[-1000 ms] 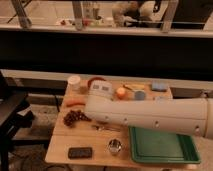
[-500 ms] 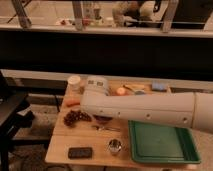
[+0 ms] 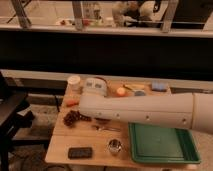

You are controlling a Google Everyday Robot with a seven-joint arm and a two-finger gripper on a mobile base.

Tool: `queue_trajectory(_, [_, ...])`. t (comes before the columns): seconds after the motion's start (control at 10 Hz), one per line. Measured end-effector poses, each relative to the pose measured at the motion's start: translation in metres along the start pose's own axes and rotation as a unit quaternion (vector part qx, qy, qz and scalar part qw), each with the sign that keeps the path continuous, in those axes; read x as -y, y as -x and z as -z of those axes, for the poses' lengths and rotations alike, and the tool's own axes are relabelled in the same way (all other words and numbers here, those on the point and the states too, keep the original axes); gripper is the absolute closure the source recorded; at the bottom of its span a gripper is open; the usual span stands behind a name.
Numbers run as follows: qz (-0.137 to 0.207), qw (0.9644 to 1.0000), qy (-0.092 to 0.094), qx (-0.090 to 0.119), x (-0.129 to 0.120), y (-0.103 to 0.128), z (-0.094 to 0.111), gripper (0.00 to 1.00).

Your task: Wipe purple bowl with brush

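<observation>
My white forearm (image 3: 145,114) reaches in from the right across the middle of the wooden table (image 3: 60,145). Its rounded end sits near the table's left centre. The gripper lies behind that end and is hidden; it is shut. Just below the arm a dark maroon rounded edge peeks out, which I take for the purple bowl (image 3: 102,120), mostly covered by the arm. The brush is hidden from view.
A green tray (image 3: 162,144) fills the front right. Near the front are a small metal cup (image 3: 115,146), a flat black slab (image 3: 80,152) and a thin silver utensil (image 3: 107,128). A dark red lump (image 3: 72,118), an orange piece (image 3: 72,103), a white cup (image 3: 74,82) and an orange-red bowl (image 3: 101,80) stand on the left and at the back.
The end of the arm has shifted slightly to the left and now covers more of the maroon bowl. The things on the table have stayed put.
</observation>
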Motion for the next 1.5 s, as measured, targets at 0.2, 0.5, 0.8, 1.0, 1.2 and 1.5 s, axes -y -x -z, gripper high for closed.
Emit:
queue_trajectory(0.2, [0.004,0.9999,-0.008,0.005,0.002,0.005,0.008,1.00])
queue_trajectory(0.5, [0.003,0.9998,-0.015,0.008,0.005,0.005,0.014,1.00])
queue_trajectory(0.8, [0.002,0.9998,-0.020,0.008,0.006,0.005,0.018,1.00])
queue_trajectory(1.0, [0.001,0.9997,-0.022,0.007,0.006,0.004,0.019,1.00])
queue_trajectory(1.2, [0.000,0.9998,-0.021,0.007,0.004,0.004,0.019,1.00])
queue_trajectory(1.5, [-0.001,0.9997,-0.021,0.009,0.003,0.003,0.019,1.00])
